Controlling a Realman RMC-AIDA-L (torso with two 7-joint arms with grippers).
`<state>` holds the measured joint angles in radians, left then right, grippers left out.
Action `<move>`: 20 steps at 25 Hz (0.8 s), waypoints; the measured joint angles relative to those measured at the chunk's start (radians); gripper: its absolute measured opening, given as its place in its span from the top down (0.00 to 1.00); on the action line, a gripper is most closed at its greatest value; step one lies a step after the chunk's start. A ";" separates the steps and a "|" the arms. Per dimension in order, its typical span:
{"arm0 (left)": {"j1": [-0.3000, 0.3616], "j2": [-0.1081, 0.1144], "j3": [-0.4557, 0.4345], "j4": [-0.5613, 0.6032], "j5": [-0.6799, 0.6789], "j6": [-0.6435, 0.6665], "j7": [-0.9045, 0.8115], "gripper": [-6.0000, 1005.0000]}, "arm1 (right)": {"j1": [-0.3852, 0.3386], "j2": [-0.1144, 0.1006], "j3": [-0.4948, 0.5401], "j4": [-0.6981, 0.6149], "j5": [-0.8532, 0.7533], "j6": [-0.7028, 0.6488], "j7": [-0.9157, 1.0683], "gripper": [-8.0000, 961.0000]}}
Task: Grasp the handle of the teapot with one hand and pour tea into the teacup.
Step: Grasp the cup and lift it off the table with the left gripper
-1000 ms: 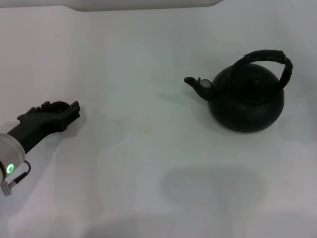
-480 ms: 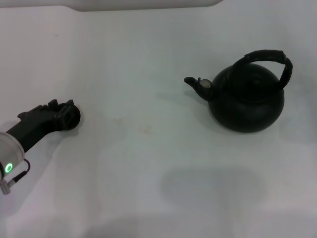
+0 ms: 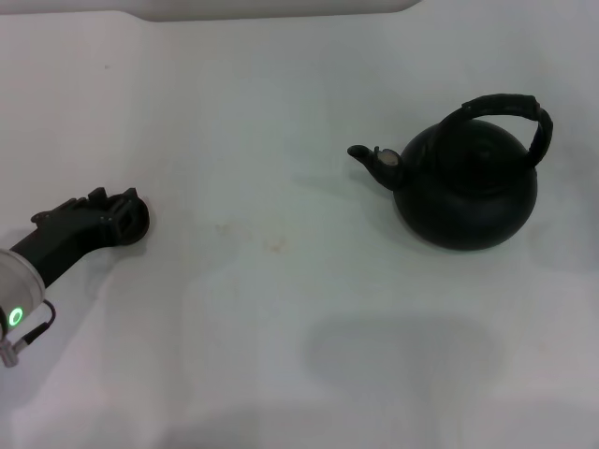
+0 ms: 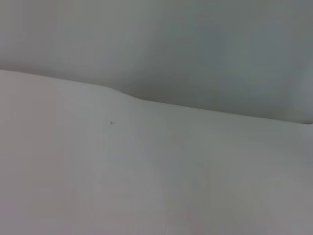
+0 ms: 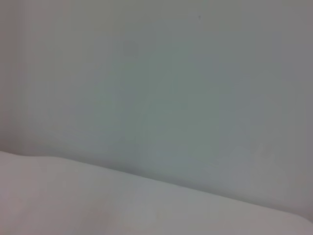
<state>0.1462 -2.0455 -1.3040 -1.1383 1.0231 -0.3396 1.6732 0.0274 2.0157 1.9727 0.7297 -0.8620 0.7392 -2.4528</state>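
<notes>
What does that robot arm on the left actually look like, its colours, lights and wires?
The left arm has a pale silver-white round sleeve with a small glowing green ring light and a thin dark cable looping beside it. It ends in the left pincer, a matte-black, blocky, angular part. No right arm shows.

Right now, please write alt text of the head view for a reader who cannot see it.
A black teapot with an arched handle stands on a white table at the right, its spout pointing left. The left gripper rests at the left edge, far from it.
</notes>
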 joint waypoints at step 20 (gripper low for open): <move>0.010 -0.004 -0.003 0.009 0.035 -0.032 -0.019 0.35 | -0.001 0.000 0.000 -0.001 0.000 0.003 0.000 0.35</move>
<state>0.1565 -2.0496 -1.3069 -1.1291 1.0578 -0.3712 1.6540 0.0262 2.0157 1.9727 0.7286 -0.8621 0.7426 -2.4528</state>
